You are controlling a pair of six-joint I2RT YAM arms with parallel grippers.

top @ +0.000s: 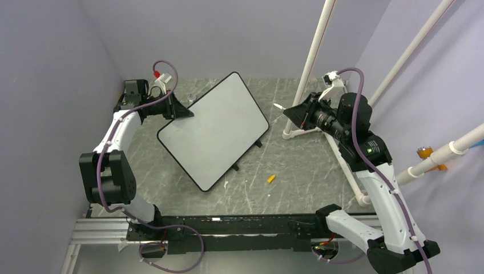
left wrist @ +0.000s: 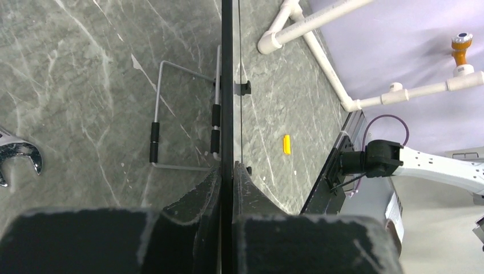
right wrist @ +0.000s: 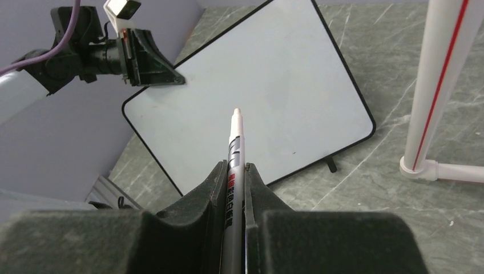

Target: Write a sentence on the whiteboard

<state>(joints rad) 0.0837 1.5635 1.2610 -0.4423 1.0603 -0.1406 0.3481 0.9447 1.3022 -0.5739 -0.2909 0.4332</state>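
The whiteboard [top: 214, 128] stands tilted on its wire stand [left wrist: 157, 125] in the middle of the table. Its face is blank [right wrist: 274, 85]; no sentence shows on it. My left gripper [top: 185, 113] is shut on the board's upper left edge. In the left wrist view the board is a thin black line [left wrist: 227, 85] between the shut jaws of that gripper [left wrist: 227, 171]. My right gripper [top: 291, 112] hangs right of the board, apart from it. It is shut [right wrist: 234, 168] on a slim grey marker [right wrist: 234, 148], whose pale tip points at the board.
A small orange cap [top: 271, 178] lies on the table in front of the board, also in the left wrist view [left wrist: 286, 144]. White PVC pipes [top: 311, 63] rise at the right and run along the table. A wrench [left wrist: 20, 154] lies behind the board.
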